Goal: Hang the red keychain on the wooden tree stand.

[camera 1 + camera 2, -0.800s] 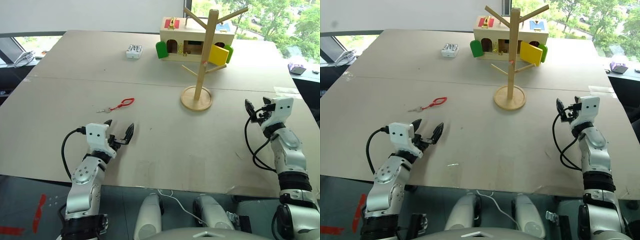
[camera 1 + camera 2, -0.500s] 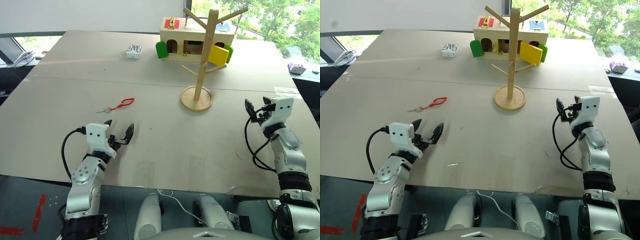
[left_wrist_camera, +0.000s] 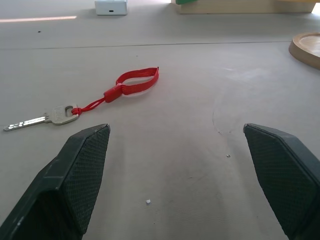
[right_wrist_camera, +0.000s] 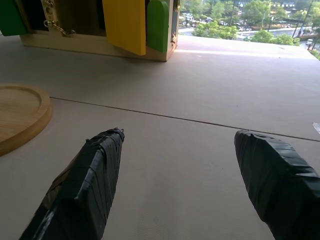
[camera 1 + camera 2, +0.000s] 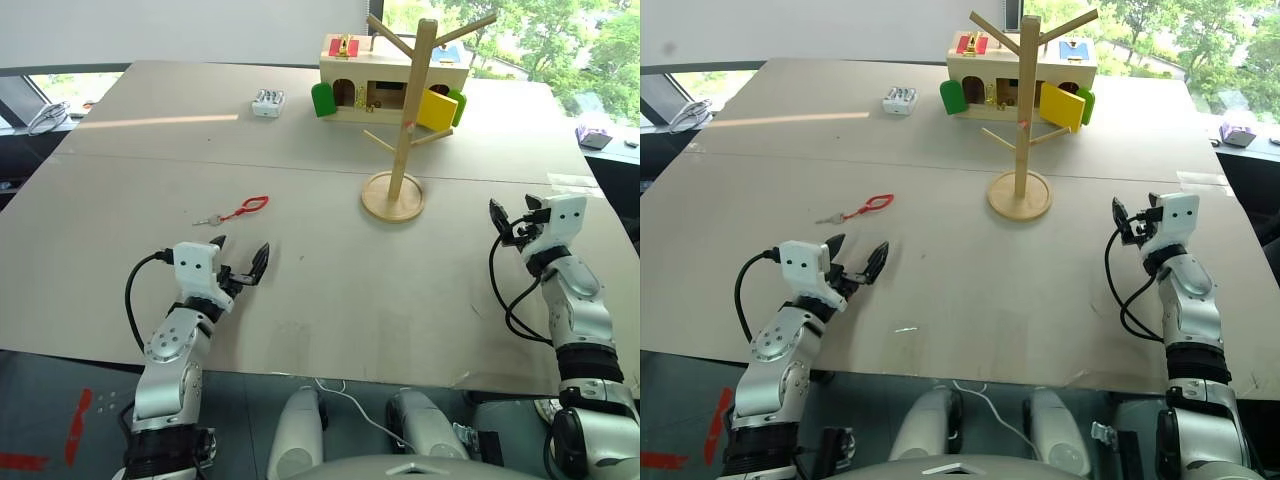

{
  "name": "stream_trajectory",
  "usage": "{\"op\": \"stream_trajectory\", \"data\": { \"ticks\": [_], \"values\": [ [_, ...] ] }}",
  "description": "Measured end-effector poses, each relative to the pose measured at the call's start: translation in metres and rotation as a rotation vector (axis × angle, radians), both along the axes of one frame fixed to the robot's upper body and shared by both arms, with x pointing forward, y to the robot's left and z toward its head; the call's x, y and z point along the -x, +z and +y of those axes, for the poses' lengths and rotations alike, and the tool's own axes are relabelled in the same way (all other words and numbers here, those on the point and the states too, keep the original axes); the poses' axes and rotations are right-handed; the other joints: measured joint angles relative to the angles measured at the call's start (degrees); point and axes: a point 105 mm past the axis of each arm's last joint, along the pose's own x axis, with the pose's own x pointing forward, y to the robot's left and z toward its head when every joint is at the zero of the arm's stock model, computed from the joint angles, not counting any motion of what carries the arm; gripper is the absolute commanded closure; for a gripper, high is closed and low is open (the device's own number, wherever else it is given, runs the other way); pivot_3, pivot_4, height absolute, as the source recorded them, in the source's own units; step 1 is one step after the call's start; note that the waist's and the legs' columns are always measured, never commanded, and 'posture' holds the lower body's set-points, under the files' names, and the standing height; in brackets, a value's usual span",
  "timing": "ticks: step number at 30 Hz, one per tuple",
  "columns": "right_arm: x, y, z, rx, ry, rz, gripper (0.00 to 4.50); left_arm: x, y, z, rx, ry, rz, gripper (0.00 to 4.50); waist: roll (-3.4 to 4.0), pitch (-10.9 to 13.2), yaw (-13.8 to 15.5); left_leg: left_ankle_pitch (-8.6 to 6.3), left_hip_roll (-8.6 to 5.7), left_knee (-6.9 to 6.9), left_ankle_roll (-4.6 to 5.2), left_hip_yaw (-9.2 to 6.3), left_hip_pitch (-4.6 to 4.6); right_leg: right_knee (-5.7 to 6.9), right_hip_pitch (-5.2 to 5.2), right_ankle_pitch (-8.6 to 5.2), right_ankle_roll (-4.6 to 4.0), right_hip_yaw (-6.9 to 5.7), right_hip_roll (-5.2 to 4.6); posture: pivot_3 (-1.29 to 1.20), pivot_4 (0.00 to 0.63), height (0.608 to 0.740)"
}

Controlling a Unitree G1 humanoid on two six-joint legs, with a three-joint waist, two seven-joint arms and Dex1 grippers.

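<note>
Left eye view: red keychain lies flat, loop toward the far-right, both grippers spread.

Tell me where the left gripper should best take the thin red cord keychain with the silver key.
Probably at the thick red knot of the red cord keychain, from above. It lies flat on the table; the open left gripper is just before it.

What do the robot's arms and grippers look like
Both arms are silver-grey metal segments with black joints. Each wrist has a white boxy housing and a looping black cable. The left gripper and right gripper each have two black fingers with textured pads.
</note>
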Motion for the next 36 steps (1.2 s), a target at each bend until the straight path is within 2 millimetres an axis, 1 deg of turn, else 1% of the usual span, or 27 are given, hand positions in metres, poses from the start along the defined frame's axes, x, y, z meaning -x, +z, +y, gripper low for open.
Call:
{"op": "stream_trajectory", "data": {
  "ticks": [1, 2, 3, 4, 5, 6, 8, 10, 12, 14, 17, 19, 21, 24, 26, 32, 36],
  "values": [
    [0.001, 0.001, 0.002, -0.008, 0.023, -0.005, 0.69, -0.001, 0.001, 0.0, -0.005, -0.011, -0.002, 0.07, 0.0, 0.0, 0.01, 0.0, 0.0, 0.0, 0.0, 0.0, 0.0, 0.0, 0.0, 0.0, 0.0, 0.0, 0.0, 0.0, 0.15, 0.735],
    [0.008, 0.003, 0.009, -0.016, 0.088, -0.022, 0.69, -0.004, 0.003, 0.0, -0.016, -0.026, -0.003, 0.07, 0.0, 0.0, 0.04, 0.0, 0.0, -0.01, 0.0, -0.01, 0.0, 0.0, 0.0, 0.0, 0.0, 0.0, 0.02, 0.0, 0.15, 0.735],
    [0.015, 0.005, 0.016, -0.024, 0.16, -0.034, 0.69, -0.006, 0.005, 0.001, -0.026, -0.039, -0.004, 0.07, 0.01, 0.0, 0.17, 0.0, 0.0, -0.03, 0.0, -0.02, -0.02, 0.0, 0.0, 0.0, 0.0, -0.01, 0.02, 0.0, 0.15, 0.735],
    [0.026, 0.006, 0.028, -0.03, 0.27, -0.04, 0.69, -0.009, 0.007, 0.002, -0.04, -0.058, -0.003, 0.07, 0.01, 0.01, 0.3, 0.0, 0.01, -0.05, 0.0, -0.02, -0.02, -0.02, 0.0, -0.01, 0.01, -0.02, 0.02, 0.0, 0.15, 0.735],
    [0.032, 0.005, 0.034, -0.028, 0.319, -0.036, 0.69, -0.01, 0.008, 0.003, -0.047, -0.067, -0.002, 0.07, 0.02, 0.01, 0.31, 0.0, 0.0, -0.05, 0.0, -0.03, -0.02, -0.02, 0.0, -0.01, 0.01, -0.03, 0.02, 0.0, 0.15, 0.735],
    [0.046, 0.005, 0.044, -0.023, 0.433, -0.022, 0.69, -0.014, 0.01, 0.005, -0.054, -0.091, 0.003, 0.07, 0.03, 0.02, 0.36, 0.0, 0.0, -0.05, 0.0, -0.02, -0.03, -0.01, 0.0, -0.01, 0.01, -0.04, 0.0, 0.0, 0.15, 0.735],
    [0.075, 0.001, 0.057, 0.037, 0.637, 0.042, 0.69, -0.027, 0.016, 0.013, -0.064, -0.137, 0.024, 0.07, 0.04, 0.03, 0.51, 0.0, -0.01, 0.02, 0.0, -0.03, -0.02, 0.0, 0.0, -0.01, 0.01, -0.07, -0.01, 0.0, 0.15, 0.735],
    [0.088, -0.002, 0.059, 0.074, 0.711, 0.071, 0.69, -0.033, 0.023, 0.019, -0.073, -0.154, 0.026, 0.07, 0.02, 0.02, 0.32, 0.0, -0.01, 0.04, 0.0, -0.02, 0.0, 0.0, 0.01, -0.02, 0.02, -0.07, -0.01, 0.0, 0.15, 0.735],
    [0.105, -0.01, 0.061, 0.147, 0.815, 0.13, 0.69, -0.045, 0.033, 0.026, -0.1, -0.198, 0.038, 0.07, 0.02, 0.02, 0.15, 0.0, 0.0, 0.04, 0.0, -0.05, 0.01, 0.0, 0.01, -0.02, 0.02, -0.07, 0.05, 0.0, 0.15, 0.735],
    [0.115, -0.016, 0.062, 0.205, 0.869, 0.158, 0.69, -0.054, 0.04, 0.032, -0.11, -0.229, 0.052, 0.07, 0.02, 0.03, 0.0, 0.0, 0.0, 0.02, 0.0, -0.06, 0.01, 0.01, 0.0, -0.03, 0.02, -0.07, 0.07, 0.0, 0.15, 0.735],
    [0.121, -0.021, 0.064, 0.27, 0.92, 0.175, 0.69, -0.063, 0.044, 0.039, -0.115, -0.275, 0.082, 0.07, 0.02, 0.03, -0.08, 0.0, 0.01, 0.02, 0.0, -0.06, -0.01, 0.0, -0.01, -0.02, 0.03, -0.07, 0.07, 0.0, 0.15, 0.735],
    [0.12, -0.02, 0.065, 0.3, 0.922, 0.164, 0.69, -0.072, 0.037, 0.04, -0.137, -0.332, 0.152, 0.07, 0.02, 0.03, 0.2, 0.0, 0.0, 0.04, 0.0, -0.06, -0.02, 0.0, -0.01, -0.02, 0.03, -0.09, 0.07, 0.0, 0.15, 0.735],
    [0.118, -0.019, 0.065, 0.313, 0.917, 0.156, 0.69, -0.075, 0.033, 0.039, -0.148, -0.356, 0.188, 0.07, 0.01, 0.03, 0.27, 0.0, 0.0, 0.05, 0.0, -0.06, -0.04, -0.01, -0.01, -0.02, 0.03, -0.09, 0.07, 0.0, 0.15, 0.735],
    [0.116, -0.016, 0.066, 0.334, 0.901, 0.135, 0.69, -0.079, 0.019, 0.04, -0.168, -0.395, 0.265, 0.07, 0.01, 0.03, 0.31, 0.0, 0.0, 0.04, 0.0, -0.06, -0.05, -0.01, -0.02, -0.02, 0.02, -0.09, 0.07, 0.0, 0.15, 0.735],
    [0.115, -0.017, 0.066, 0.331, 0.89, 0.134, 0.69, -0.082, 0.015, 0.043, -0.179, -0.389, 0.284, 0.07, 0.0, 0.04, 0.32, 0.0, 0.0, 0.04, 0.0, -0.07, -0.07, 0.01, -0.06, -0.02, 0.02, -0.09, 0.08, 0.0, 0.15, 0.735],
    [0.116, -0.016, 0.069, 0.336, 0.869, 0.121, 0.69, -0.092, 0.017, 0.047, -0.238, -0.36, 0.292, 0.07, 0.0, 0.04, 0.35, 0.0, 0.0, 0.04, 0.0, -0.07, -0.08, 0.03, -0.06, -0.02, 0.02, -0.1, 0.08, 0.0, 0.15, 0.735],
    [0.115, -0.015, 0.069, 0.338, 0.858, 0.117, 0.69, -0.094, 0.018, 0.048, -0.257, -0.353, 0.288, 0.07, 0.0, 0.04, 0.34, 0.0, 0.0, 0.05, -0.01, -0.07, -0.08, 0.04, -0.06, -0.02, 0.02, -0.09, 0.08, 0.0, 0.15, 0.735]
  ]
}}
